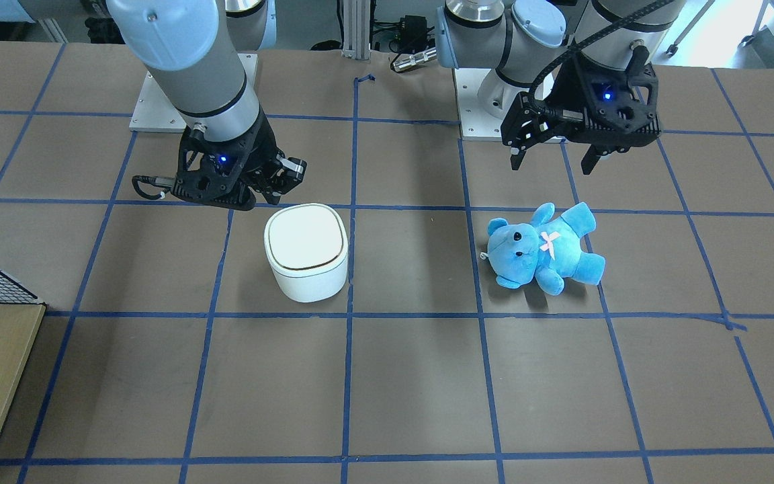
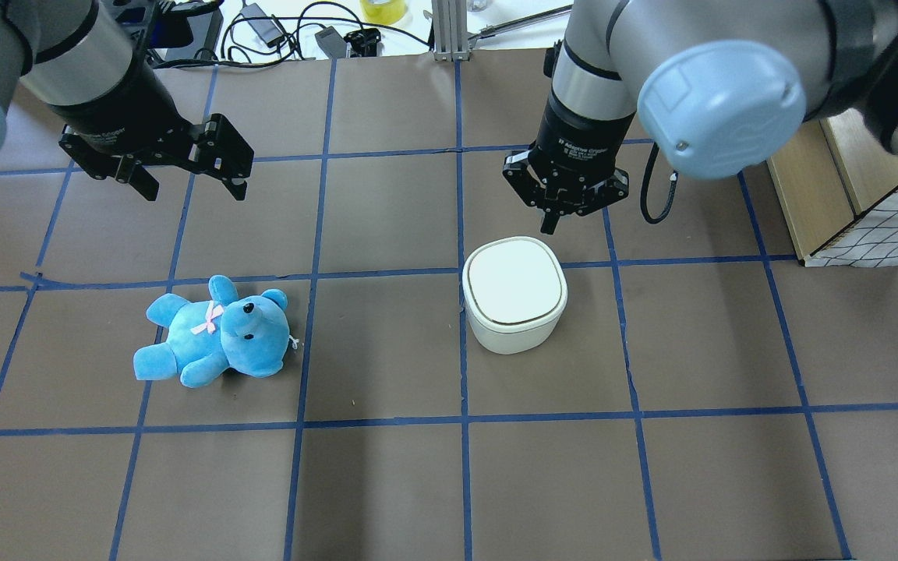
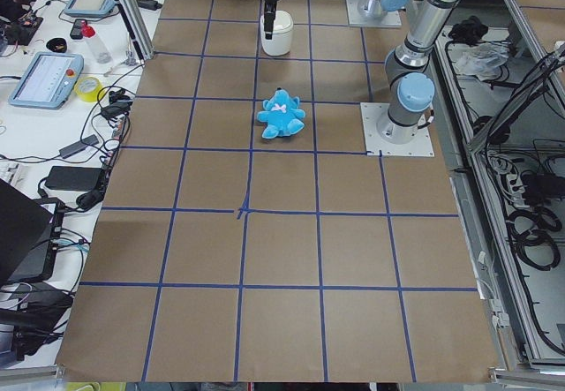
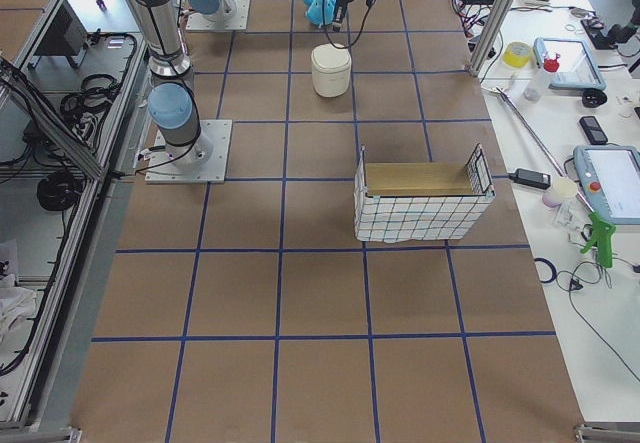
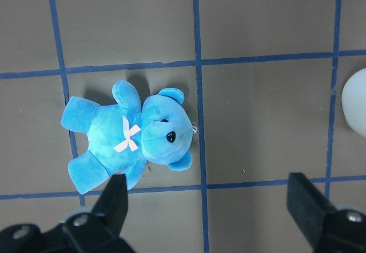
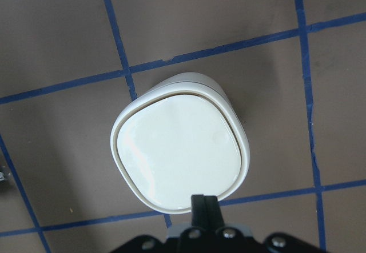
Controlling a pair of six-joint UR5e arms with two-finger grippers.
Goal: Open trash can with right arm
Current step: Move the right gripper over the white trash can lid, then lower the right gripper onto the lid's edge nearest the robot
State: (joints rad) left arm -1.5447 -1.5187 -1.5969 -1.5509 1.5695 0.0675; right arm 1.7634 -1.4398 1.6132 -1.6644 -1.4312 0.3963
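Observation:
The white trash can point(image 2: 514, 292) stands on the brown table with its flip lid closed; it also shows in the front view point(image 1: 306, 252) and the right wrist view point(image 6: 180, 156). My right gripper point(image 2: 552, 224) is shut and empty and points down just above the lid's edge on the arm-base side. It also shows in the front view point(image 1: 287, 180), and its closed fingertips point(image 6: 204, 204) show over the lid's rim in the wrist view. My left gripper point(image 2: 188, 183) is open and empty, hovering high over the table.
A blue plush bear point(image 2: 215, 331) lies on its back below the left gripper, well apart from the can; the left wrist view point(image 5: 131, 136) shows it. A wire basket with a wooden box point(image 4: 420, 198) stands at the table's right end. Cables point(image 2: 293, 31) lie along the back edge.

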